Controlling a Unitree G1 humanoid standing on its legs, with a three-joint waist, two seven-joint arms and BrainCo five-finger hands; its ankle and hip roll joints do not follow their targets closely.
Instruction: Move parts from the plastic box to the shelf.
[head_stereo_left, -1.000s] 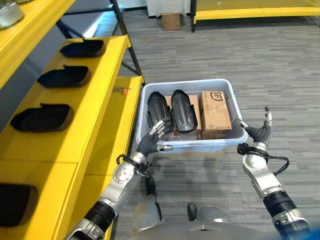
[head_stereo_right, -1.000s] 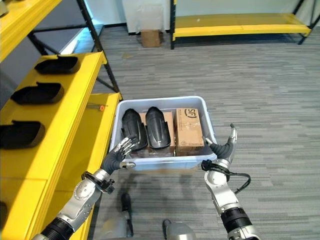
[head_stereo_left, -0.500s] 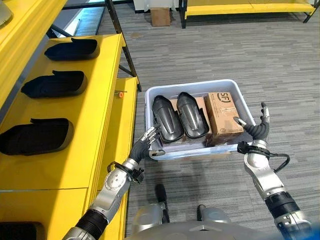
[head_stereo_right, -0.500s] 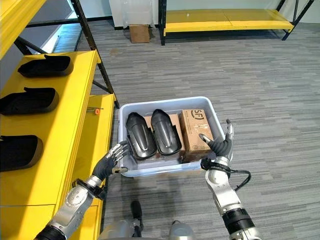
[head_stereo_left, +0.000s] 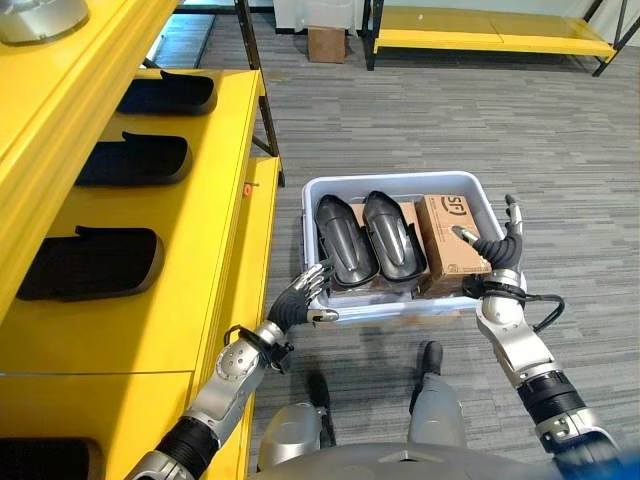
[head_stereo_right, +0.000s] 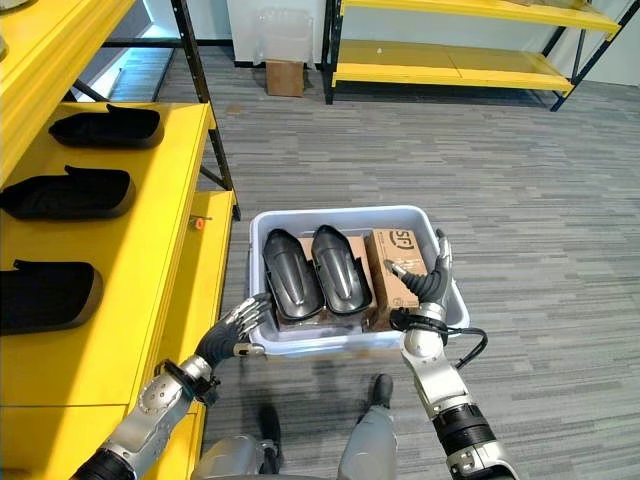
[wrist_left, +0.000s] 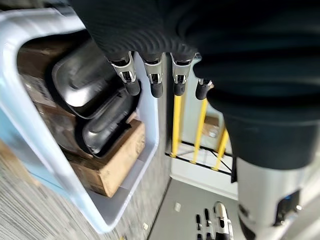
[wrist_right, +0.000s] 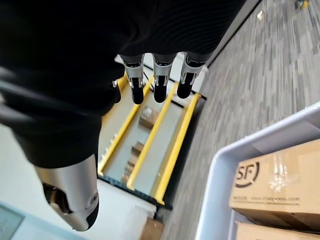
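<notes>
The left hand (head_stereo_left: 300, 298) and right hand (head_stereo_left: 492, 250), fingers spread wide, are flanking the plastic box (head_stereo_left: 330, 187) holding black parts (head_stereo_left: 368, 238).

Right hand (wrist_right: 155, 80): dark ribbed cover fills the upper frame; silver fingers (wrist_right: 134, 85) with dark tips extend straight, holding nothing.
Plastic box (wrist_right: 250, 150): pale blue-grey rim and corner, beside the hand.
Cardboard carton (wrist_right: 280, 192): brown, lying inside the plastic box.
Floor (wrist_right: 280, 60): grey striped carpet.
Yellow rack (wrist_right: 150, 145): far off, past the fingertips, small brown boxes on it.
</notes>
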